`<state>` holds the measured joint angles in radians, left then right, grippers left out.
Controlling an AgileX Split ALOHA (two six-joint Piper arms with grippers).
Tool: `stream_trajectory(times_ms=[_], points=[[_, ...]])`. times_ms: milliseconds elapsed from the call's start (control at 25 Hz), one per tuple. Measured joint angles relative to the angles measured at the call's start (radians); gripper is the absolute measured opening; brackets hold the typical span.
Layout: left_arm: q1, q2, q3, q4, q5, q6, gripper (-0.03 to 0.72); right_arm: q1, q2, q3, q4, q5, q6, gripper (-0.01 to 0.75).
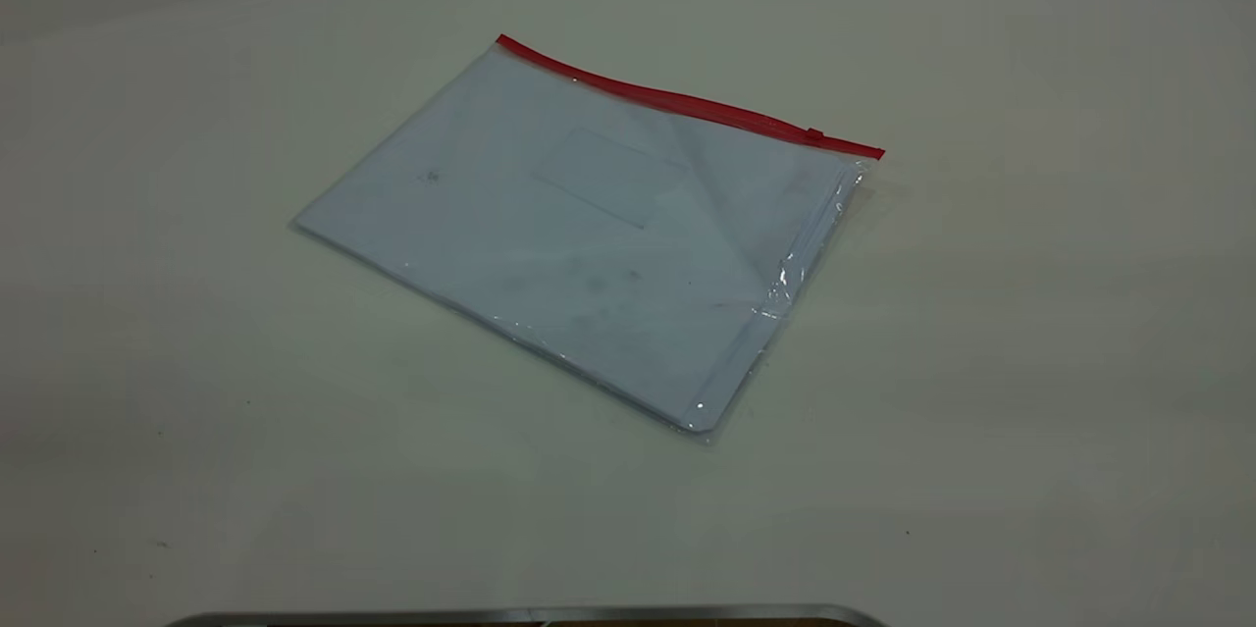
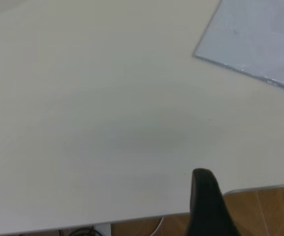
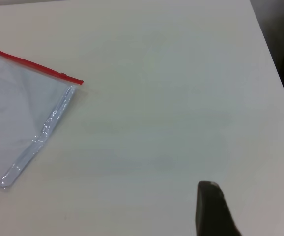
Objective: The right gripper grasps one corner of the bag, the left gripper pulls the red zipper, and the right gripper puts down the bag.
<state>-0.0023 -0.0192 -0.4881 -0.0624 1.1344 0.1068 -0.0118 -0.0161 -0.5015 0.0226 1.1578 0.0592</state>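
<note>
The bag (image 1: 589, 235) lies flat on the white table, a clear pouch with white sheets inside. The red zipper (image 1: 687, 102) runs along its far long edge, and its small slider (image 1: 814, 134) sits near the right end. Neither gripper shows in the exterior view. In the left wrist view one black finger (image 2: 206, 201) of the left gripper (image 2: 252, 206) hangs over the table's near edge, far from the bag's corner (image 2: 260, 39). The right gripper (image 3: 254, 211) shows one finger (image 3: 211, 209) well away from the bag (image 3: 19, 123) and zipper end (image 3: 62, 74). Both stand open and hold nothing.
A metal rim (image 1: 530, 615) shows at the table's front edge. Wooden floor (image 2: 269, 211) lies beyond the table edge under the left gripper. The table's side edge (image 3: 274, 73) runs close to the right gripper. Bare tabletop surrounds the bag.
</note>
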Motion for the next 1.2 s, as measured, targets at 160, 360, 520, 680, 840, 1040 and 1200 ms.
stream_trajectory(times_ms=[160, 360, 520, 680, 840, 1040, 1200], points=[[0.0, 0.0, 0.0, 0.0, 0.0, 0.0, 0.511, 0.0, 0.0, 0.0, 0.0, 0.0, 0.0, 0.435], [0.0, 0.0, 0.0, 0.0, 0.0, 0.0, 0.511, 0.0, 0.0, 0.0, 0.0, 0.0, 0.0, 0.435], [0.0, 0.0, 0.0, 0.0, 0.0, 0.0, 0.511, 0.0, 0.0, 0.0, 0.0, 0.0, 0.0, 0.435], [0.0, 0.0, 0.0, 0.0, 0.0, 0.0, 0.511, 0.0, 0.0, 0.0, 0.004, -0.019, 0.0, 0.435], [0.0, 0.0, 0.0, 0.0, 0.0, -0.001, 0.511, 0.0, 0.0, 0.0, 0.078, -0.071, 0.0, 0.435], [0.0, 0.0, 0.0, 0.0, 0.0, -0.002, 0.511, 0.001, 0.0, 0.0, 0.121, -0.192, -0.001, 0.435], [0.0, 0.045, -0.027, 0.0, -0.057, -0.042, 0.511, 0.002, 0.078, 0.0, 0.18, -0.299, -0.022, 0.435]])
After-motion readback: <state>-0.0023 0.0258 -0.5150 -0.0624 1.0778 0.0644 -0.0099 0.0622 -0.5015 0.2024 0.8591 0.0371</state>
